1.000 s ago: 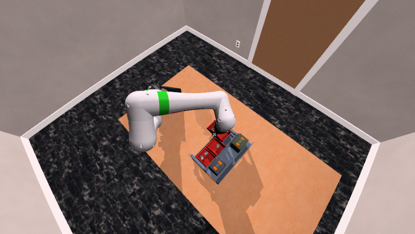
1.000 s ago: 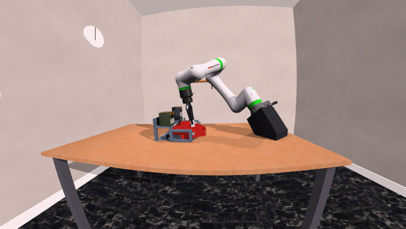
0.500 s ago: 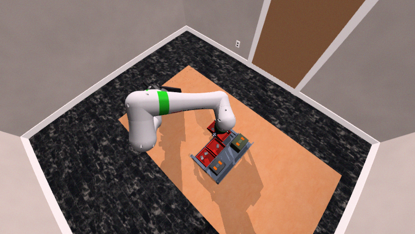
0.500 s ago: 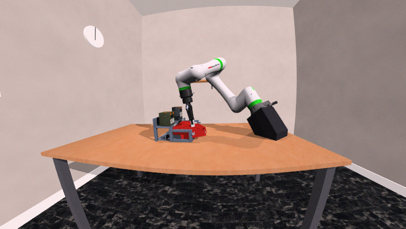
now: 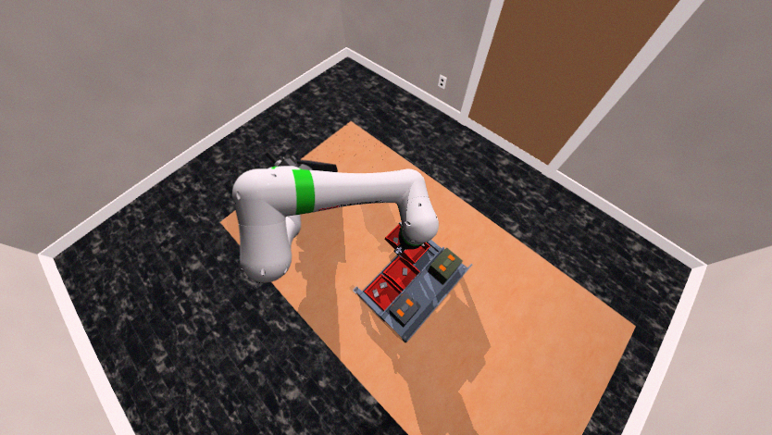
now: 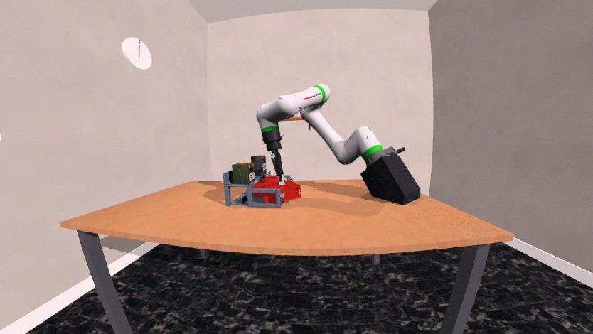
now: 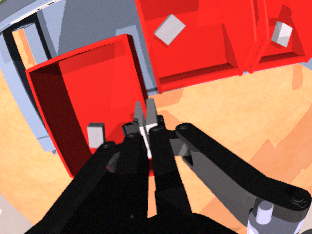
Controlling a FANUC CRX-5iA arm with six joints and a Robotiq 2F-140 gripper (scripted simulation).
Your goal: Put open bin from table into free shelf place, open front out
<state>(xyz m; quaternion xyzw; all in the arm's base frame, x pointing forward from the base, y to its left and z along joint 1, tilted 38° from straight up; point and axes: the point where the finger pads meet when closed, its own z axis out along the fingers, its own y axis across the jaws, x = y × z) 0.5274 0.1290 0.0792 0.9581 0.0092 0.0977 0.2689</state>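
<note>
The open red bin (image 5: pixel 392 235) (image 6: pixel 293 190) (image 7: pixel 83 91) is at the free end of the shelf's row, turned a little and standing farther out than its neighbours. In the exterior view it looks tilted. A grey part (image 7: pixel 95 136) lies in it. My gripper (image 5: pixel 399 249) (image 6: pixel 281 181) (image 7: pixel 148 111) comes down from above and is shut on the bin's thin side wall. Two other red bins (image 5: pixel 402 272) (image 5: pixel 380 290) (image 7: pixel 194 35) (image 7: pixel 287 1) stand side by side on the grey shelf (image 5: pixel 418 295) (image 6: pixel 232 186) (image 7: pixel 87 15), each with a grey part in it.
A green box (image 5: pixel 445 266) (image 6: pixel 242 172) and a dark box (image 5: pixel 405 310) (image 6: pixel 258 163) stand on the shelf's upper board. The robot's black base (image 6: pixel 390 180) is at the far right of the wooden table (image 5: pixel 540 313) (image 6: pixel 290 232).
</note>
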